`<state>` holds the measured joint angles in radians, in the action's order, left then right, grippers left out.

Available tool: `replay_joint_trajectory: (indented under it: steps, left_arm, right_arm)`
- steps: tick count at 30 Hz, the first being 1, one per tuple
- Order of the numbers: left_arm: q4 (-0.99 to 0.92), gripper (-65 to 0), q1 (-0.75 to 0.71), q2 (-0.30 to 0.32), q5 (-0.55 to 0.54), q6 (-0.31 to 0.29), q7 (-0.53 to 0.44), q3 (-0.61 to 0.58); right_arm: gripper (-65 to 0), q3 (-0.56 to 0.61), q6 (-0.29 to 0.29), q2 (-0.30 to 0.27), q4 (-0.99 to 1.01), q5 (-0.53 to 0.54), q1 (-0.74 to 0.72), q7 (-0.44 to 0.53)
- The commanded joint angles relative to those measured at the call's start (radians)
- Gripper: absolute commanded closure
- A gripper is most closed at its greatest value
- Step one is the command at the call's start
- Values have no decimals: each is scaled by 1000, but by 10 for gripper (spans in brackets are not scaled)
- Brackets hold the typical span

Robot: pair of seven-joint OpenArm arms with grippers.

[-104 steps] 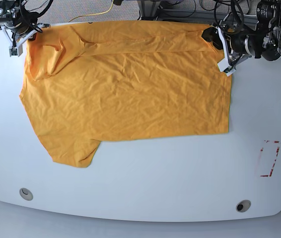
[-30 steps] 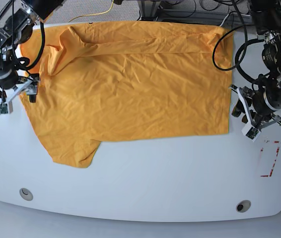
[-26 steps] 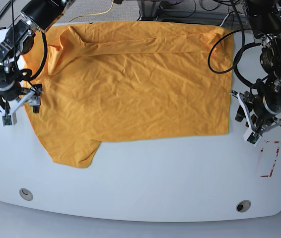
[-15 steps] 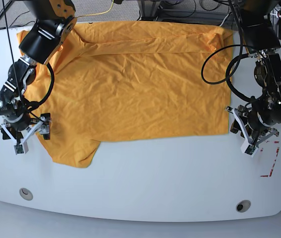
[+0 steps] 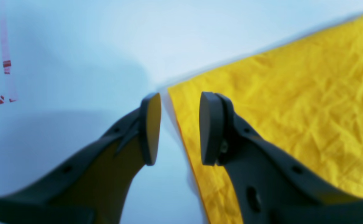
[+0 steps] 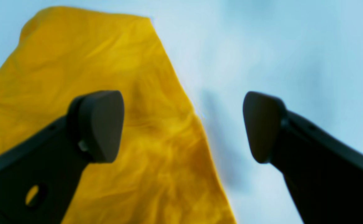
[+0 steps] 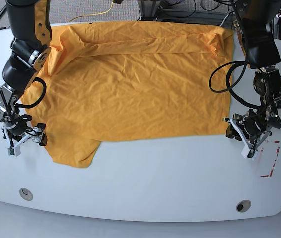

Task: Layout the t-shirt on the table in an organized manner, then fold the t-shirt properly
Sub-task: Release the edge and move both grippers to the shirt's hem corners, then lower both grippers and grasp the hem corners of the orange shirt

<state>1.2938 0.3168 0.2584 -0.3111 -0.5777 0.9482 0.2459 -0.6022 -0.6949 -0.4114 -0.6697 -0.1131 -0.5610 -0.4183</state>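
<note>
The orange-yellow t-shirt (image 7: 130,84) lies spread and wrinkly on the white table (image 7: 155,183), with a fold along its far edge. In the base view my left gripper (image 7: 238,140) sits at the shirt's near right corner. The left wrist view shows that gripper (image 5: 180,127) open by a narrow gap, straddling the t-shirt (image 5: 293,109) edge: one finger over bare table, the other over cloth. My right gripper (image 7: 26,144) is at the near left sleeve. In the right wrist view this gripper (image 6: 183,124) stands wide open over the sleeve edge of the t-shirt (image 6: 75,46), holding nothing.
A red tape outline (image 7: 268,158) marks the table just right of my left gripper, and the tape (image 5: 5,63) also shows in the left wrist view. Two grey grommets (image 7: 26,193) (image 7: 243,206) sit near the front edge. Cables hang behind the table's far edge.
Both arms have come forward along the shirt's sides, from its far corners to its near corners, and lowered. The left gripper has closed a little and the right has opened wide. The shirt has not moved.
</note>
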Motion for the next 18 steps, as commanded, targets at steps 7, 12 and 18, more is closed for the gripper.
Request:
replay_joint_trajectory:
  steps: [7, 12, 18]
  left_arm:
    - [-38, -196, 55, 17, -12, -3, -33, -24]
    - [-32, -196, 57, 17, -13, -3, -33, -24]
    - [-32, -196, 58, 19, -13, -3, -33, -23]
  right_arm:
    - [-577, 0, -3, -33, 49, 13, -15, 74]
    - [-577, 0, -3, -10, 49, 19, 15, 74]
    - [-577, 0, -3, 10, 49, 22, 54, 78]
